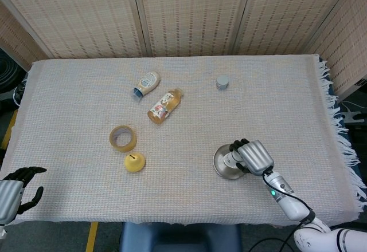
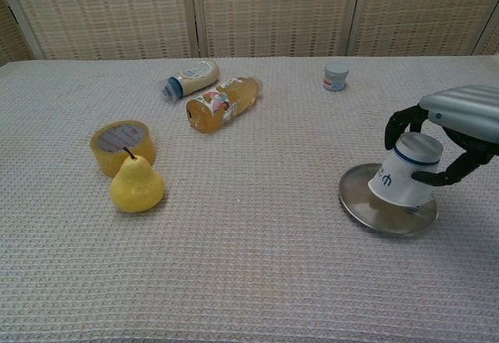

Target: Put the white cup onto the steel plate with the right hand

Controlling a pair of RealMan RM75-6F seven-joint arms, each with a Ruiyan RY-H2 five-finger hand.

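Observation:
The white cup [image 2: 407, 173], upside down with a blue band near its base, is held tilted just above the steel plate [image 2: 366, 204] at the table's front right. My right hand [image 2: 460, 129] reaches over it from the right and holds it, fingers curled around its top. From above, the right hand [image 1: 254, 156] covers most of the cup [image 1: 231, 160] and the right part of the plate [image 1: 221, 163]. My left hand [image 1: 12, 193] hangs off the table's front left corner, holding nothing, fingers curled.
A yellow pear [image 2: 135, 184] and a tape roll [image 2: 121, 142] sit front left. A juice bottle [image 2: 222, 104] and a white squeeze bottle [image 2: 189, 77] lie at the back centre. A small jar [image 2: 336, 76] stands back right.

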